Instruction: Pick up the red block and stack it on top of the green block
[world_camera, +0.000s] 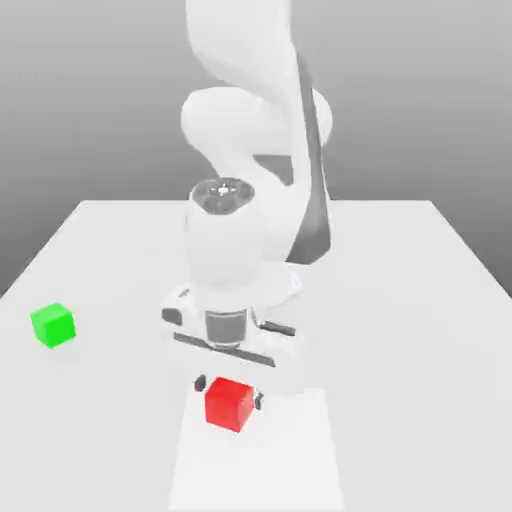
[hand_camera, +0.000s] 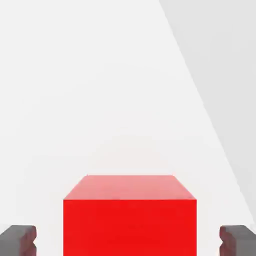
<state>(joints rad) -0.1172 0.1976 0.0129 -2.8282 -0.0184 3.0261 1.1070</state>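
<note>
The red block (world_camera: 229, 403) sits on the white table near the front, directly under the hand. My gripper (world_camera: 230, 392) is lowered around it, a dark fingertip showing on each side of the cube. In the hand view the red block (hand_camera: 130, 220) lies between the two grey fingertips (hand_camera: 18, 240), with a narrow gap of table visible on both sides, so the gripper (hand_camera: 128, 241) is open and straddles the cube without touching it. The green block (world_camera: 52, 325) rests on the table well off to the exterior view's left, farther back than the red one.
The white arm and its base (world_camera: 250, 200) rise behind the hand at the table's middle. The white table (world_camera: 420, 330) stretches to the exterior view's right, and a brighter strip (world_camera: 300, 470) runs to its front edge.
</note>
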